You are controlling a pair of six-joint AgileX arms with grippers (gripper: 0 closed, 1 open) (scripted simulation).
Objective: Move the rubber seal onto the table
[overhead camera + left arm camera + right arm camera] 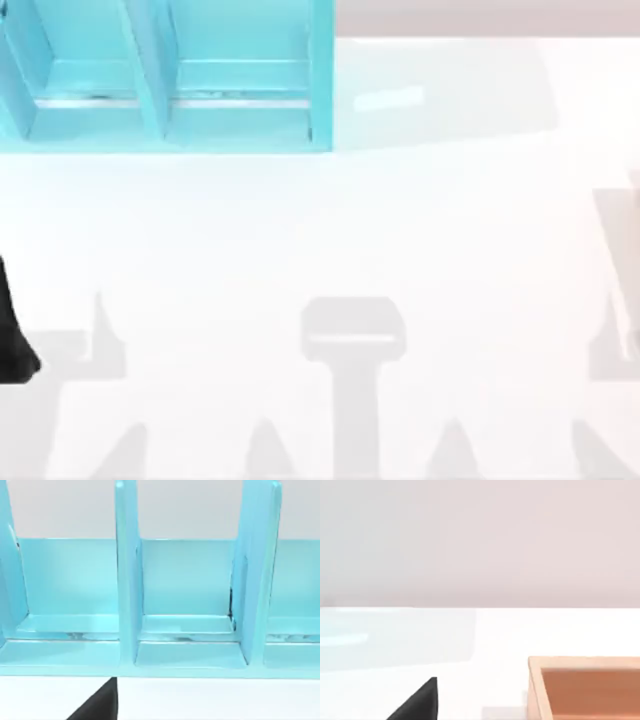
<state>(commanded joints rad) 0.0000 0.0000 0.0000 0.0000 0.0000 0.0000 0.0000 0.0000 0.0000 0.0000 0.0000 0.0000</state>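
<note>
At the far left of the white bench [320,240], a dark part of the left arm [14,330] is seen against the left edge in the top view, well nearer than the shelf. In the left wrist view a black wedge of the left gripper [97,703] is seen low over the bench, facing the shelf front. Whether this gripper is spread or closed cannot be told.

The far left corner of the bench is taken up by a turquoise shelf unit [165,75]. It is split by upright dividers [126,575] into open compartments, and the ones facing the left wrist camera are seen to hold nothing. The unit is stood directly on the bench, with its front lip touching the white surface. A pale turquoise reflection [390,97] is cast on the glossy bench just right of the unit.

Grey shadows [352,330] are spread over the middle and the near part of the bench.

Further right, in the right wrist view, a black wedge of the right gripper [417,703] is seen low over the bench, and beside it an open tan wooden box [585,687] is set on the surface. The state of this gripper cannot be told either.

Where the rubber seal lies cannot be told.
</note>
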